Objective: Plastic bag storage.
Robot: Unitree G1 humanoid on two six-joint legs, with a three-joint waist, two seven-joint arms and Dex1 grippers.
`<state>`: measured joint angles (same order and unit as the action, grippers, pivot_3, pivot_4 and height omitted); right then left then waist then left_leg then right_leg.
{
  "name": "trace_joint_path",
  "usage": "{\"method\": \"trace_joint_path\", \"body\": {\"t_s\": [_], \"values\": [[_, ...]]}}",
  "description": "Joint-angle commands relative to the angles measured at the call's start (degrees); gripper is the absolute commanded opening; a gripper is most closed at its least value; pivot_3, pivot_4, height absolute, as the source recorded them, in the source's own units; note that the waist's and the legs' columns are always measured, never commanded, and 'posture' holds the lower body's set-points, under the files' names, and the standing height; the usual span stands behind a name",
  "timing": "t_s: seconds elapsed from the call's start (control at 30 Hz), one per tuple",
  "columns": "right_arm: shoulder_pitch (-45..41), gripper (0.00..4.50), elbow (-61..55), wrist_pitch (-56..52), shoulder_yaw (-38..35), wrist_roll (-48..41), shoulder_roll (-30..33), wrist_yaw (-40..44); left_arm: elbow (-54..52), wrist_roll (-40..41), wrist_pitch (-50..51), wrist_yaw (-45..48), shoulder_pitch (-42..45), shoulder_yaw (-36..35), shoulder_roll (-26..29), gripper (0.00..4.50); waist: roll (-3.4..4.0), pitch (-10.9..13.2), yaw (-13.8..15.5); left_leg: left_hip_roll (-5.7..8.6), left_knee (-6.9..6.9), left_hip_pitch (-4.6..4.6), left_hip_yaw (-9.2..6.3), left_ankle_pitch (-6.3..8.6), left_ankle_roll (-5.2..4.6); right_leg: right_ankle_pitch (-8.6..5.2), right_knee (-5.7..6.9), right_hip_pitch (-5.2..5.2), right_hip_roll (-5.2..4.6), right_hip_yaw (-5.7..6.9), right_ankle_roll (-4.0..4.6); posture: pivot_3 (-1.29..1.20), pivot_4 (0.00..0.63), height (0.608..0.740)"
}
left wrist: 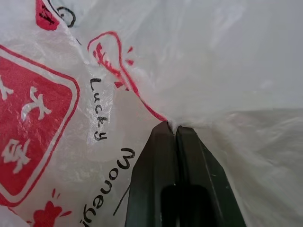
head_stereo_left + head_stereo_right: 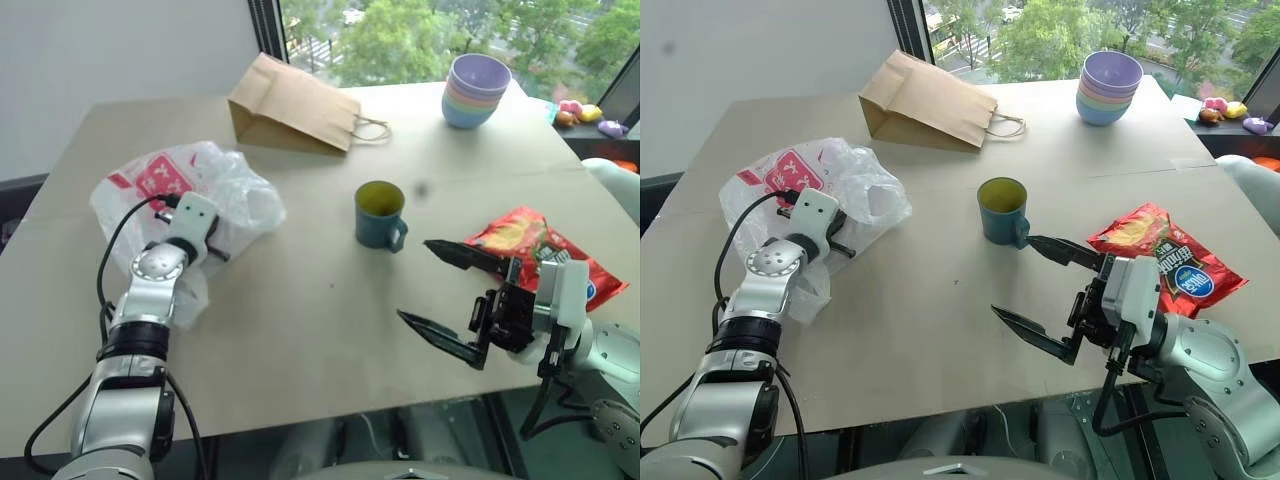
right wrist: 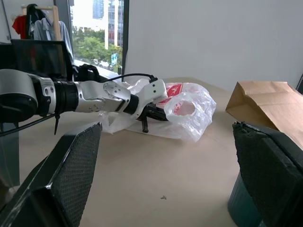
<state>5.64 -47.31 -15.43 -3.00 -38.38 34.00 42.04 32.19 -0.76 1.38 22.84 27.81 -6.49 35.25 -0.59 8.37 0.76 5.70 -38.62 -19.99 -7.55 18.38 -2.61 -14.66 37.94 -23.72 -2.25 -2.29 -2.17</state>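
The plastic bag (image 2: 240, 195), thin, crinkled and white with red printed squares, lies bunched on the left side of the table (image 2: 300, 320). My left gripper (image 1: 171, 127) reaches into its near side and is shut, with a fold of the film pinched between its fingertips. From the right wrist view the left gripper (image 3: 150, 112) is seen buried in the bag (image 3: 189, 111). My right gripper (image 2: 414, 280) hovers open over the front right of the table, pointing left, with nothing between its fingers.
A blue mug (image 2: 380, 215) stands mid-table, just beyond the right gripper. A red chip packet (image 2: 540, 250) lies at the right, behind the right wrist. A brown paper bag (image 2: 295, 105) and a stack of pastel bowls (image 2: 475, 90) sit at the back.
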Motion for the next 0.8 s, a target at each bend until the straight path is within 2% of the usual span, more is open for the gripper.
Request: {"method": "trace_joint_path", "body": {"t_s": [0.03, 0.17, 0.3, 0.37, 0.5, 0.6, 0.73, 0.8], "values": [[-0.22, 4.50, -0.50, 1.30, -0.71, 0.30, -0.16, -0.13, -8.47, 3.85, 0.86, -0.04, -0.92, -3.73, -0.10, 0.15, -0.05, 0.02, 0.01, 0.00, 0.00, -0.02, -0.01, 0.00, 0.00, 0.00, 0.00, -0.02, 0.00, 0.01, 0.00, 0.00, 0.150, 0.740], [0.25, 4.50, -0.14, 0.36, -1.01, 0.94, 0.55, -0.60, -21.27, 12.98, 7.92, 0.84, -1.98, -9.28, -1.70, 0.15, -0.15, 0.07, 0.07, -0.01, -0.02, -0.05, -0.03, 0.00, 0.00, 0.00, 0.01, -0.04, 0.00, 0.03, 0.00, 0.00, 0.150, 0.740], [0.77, 4.50, 1.76, -4.08, -2.85, 3.58, 0.78, -6.82, -30.84, 26.01, 27.11, 0.50, 4.17, -14.08, -1.15, 0.15, -0.21, 0.09, 0.08, -0.01, -0.10, -0.07, -0.04, 0.00, 0.00, 0.00, 0.03, -0.04, 0.00, 0.07, 0.00, 0.00, 0.150, 0.740], [1.47, 4.50, 2.68, -4.76, -4.53, 7.30, 1.55, -9.48, -32.68, 30.19, 36.00, 1.21, 7.44, -14.75, 1.15, 0.15, -0.27, 0.10, 0.12, -0.01, -0.17, -0.10, -0.09, 0.00, 0.01, 0.00, 0.06, -0.04, 0.01, 0.13, 0.00, 0.00, 0.150, 0.740], [1.82, 4.50, 4.52, -7.55, -6.80, 9.40, 3.53, -10.73, -32.99, 33.30, 47.43, 1.67, 12.62, -14.58, 6.38, 0.15, -0.26, 0.10, -0.27, 0.02, -0.24, -0.13, -0.08, 0.00, 0.00, 0.00, 0.07, -0.06, 0.05, 0.06, 0.00, 0.00, 0.150, 0.740], [-0.20, 4.50, 5.89, -11.11, -3.76, 12.74, 4.96, -12.17, -31.92, 33.89, 51.41, 2.35, 16.24, -13.07, 8.03, 0.15, -0.26, 0.11, -0.28, 0.01, -0.23, -0.12, -0.10, 0.00, 0.01, 0.00, 0.08, -0.07, 0.07, 0.07, 0.00, 0.00, 0.150, 0.740], [-9.86, 4.50, 11.81, -19.93, 2.41, 10.35, -0.80, -15.86, -30.43, 32.48, 53.75, 2.67, 21.00, -9.72, 7.59, 0.15, -0.32, 0.13, -0.30, 0.00, -0.33, -0.12, -0.10, -0.01, 0.02, 0.01, 0.14, -0.05, 0.08, 0.07, 0.01, 0.00, 0.150, 0.740], [-14.79, 4.50, 16.37, -22.43, 5.77, 12.63, -4.45, -18.25, -29.64, 31.79, 54.35, 2.70, 22.37, -8.22, 7.23, 0.15, -0.28, 0.14, -0.28, 0.01, -0.36, -0.13, -0.09, -0.01, 0.02, 0.02, 0.16, -0.05, 0.07, 0.05, 0.03, 0.00, 0.150, 0.740]]}}
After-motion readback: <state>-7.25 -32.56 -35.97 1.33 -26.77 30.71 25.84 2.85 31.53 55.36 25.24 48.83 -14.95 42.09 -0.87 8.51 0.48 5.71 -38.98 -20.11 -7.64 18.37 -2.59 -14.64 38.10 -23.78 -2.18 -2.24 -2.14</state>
